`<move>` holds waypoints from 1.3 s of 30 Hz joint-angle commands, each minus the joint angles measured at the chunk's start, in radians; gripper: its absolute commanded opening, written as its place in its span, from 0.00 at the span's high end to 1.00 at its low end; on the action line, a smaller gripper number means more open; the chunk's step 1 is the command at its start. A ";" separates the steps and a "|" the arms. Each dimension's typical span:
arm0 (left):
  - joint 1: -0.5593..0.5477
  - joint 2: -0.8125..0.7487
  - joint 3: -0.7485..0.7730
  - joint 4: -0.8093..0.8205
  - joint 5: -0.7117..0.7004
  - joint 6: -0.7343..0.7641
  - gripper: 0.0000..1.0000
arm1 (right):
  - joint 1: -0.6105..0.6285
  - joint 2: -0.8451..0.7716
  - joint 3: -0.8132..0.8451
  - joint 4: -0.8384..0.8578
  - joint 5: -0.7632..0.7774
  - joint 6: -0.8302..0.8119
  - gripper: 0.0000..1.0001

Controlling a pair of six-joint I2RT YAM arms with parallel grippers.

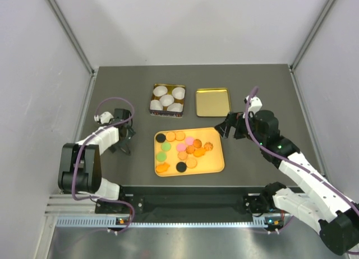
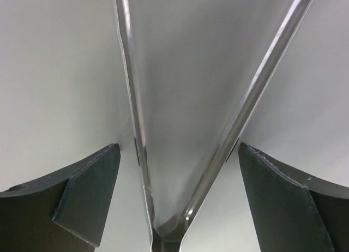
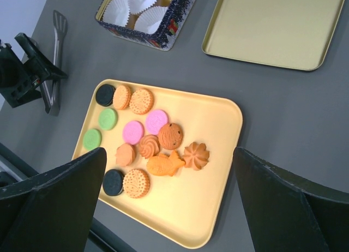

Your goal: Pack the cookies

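We start with the table (image 1: 112, 91), which carries everything and lies below both pincers. The yellow tray (image 3: 207, 208) is the biggest thing on it. It sits below and just ahead of the right pincer (image 3: 170, 153), presumably placed nearest the arms so that either one can reach into it. Beyond the tray, farther from that pincer, stands the open tin (image 3: 175, 22). Beside the tin, on the right pincer's own side, its gold lid (image 3: 272, 28) lies flat with the hollow side up. We take it that the lid is set apart so the tin can be filled before it is closed.

The right pincer hangs by the tray's right edge with its jaws spread wide and nothing between them. We read this as a stance for coming down on a biscuit. The left pincer (image 2: 175, 148) is likewise wide open and empty, but it faces the table, away from the tray, so it looks poised to grip something else. A metal utensil (image 3: 55, 39), perhaps tongs, lies on the table between its open jaws.

Inside the tin sit white paper cups (image 3: 143, 0), ready as nests for the biscuits. Smallest are the cookies (image 3: 144, 140). All of them are on the tray, clustered toward its left side, below the right pincer and mostly a little left of its open gap. None is in a cup yet, so in our judgement the packing has not begun.
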 commanded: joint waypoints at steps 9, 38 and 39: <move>0.019 0.104 0.054 0.008 -0.023 0.069 0.07 | -0.009 -0.029 -0.003 0.027 0.002 -0.004 0.00; 0.053 0.104 0.049 0.006 -0.015 0.100 0.25 | -0.009 -0.016 -0.009 0.029 0.019 -0.008 0.00; 0.053 0.103 0.046 0.006 -0.015 0.102 0.27 | -0.009 -0.016 -0.010 0.029 0.019 -0.007 0.00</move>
